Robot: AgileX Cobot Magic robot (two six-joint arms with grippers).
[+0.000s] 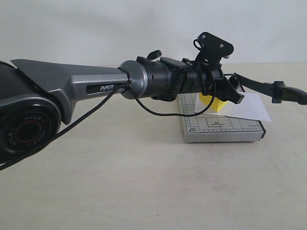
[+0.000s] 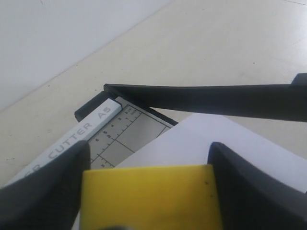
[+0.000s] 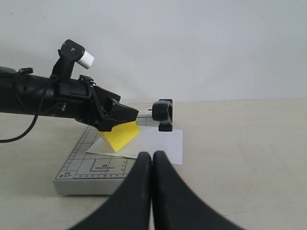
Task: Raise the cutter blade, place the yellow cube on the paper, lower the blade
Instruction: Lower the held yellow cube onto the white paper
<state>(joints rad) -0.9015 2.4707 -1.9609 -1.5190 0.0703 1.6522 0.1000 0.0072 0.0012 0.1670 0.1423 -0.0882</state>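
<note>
Your left gripper [image 1: 232, 96] reached in from the left over the paper trimmer and held the yellow cube [image 2: 148, 196] between its two fingers [image 2: 48, 191], the jaws a cube's width apart with a pad against each side face. The cube hung tilted, one lower corner down at the paper [image 2: 192, 143]; whether that corner touched the sheet you could not have told from any view. The paper lay skewed on the grey gridded trimmer base [image 1: 218, 127], and in the exterior view its right side overhung the base's edge. The cutter blade [image 2: 206, 98] stood raised, sloping up at a shallow angle from its hinge at the far end of the base, and its thick handle [image 1: 288, 91] hung out past the right of the base, above the table [image 1: 144, 182]. The blade crossed just beyond the cube and the fingertips, near them but apart (the nearest thing standing in the way on that side). The white side rail [image 2: 72, 139], printed CUTTER A5, ran along the base beside one finger. A thin black cable [image 1: 158, 111] drooped from the left arm across the middle of the base's left side, and the arm itself hid the back left part of the grid in the exterior view. Your right gripper [image 3: 152, 160] sat in front of the trimmer, well apart from it, fingers pressed together with nothing between them.
</note>
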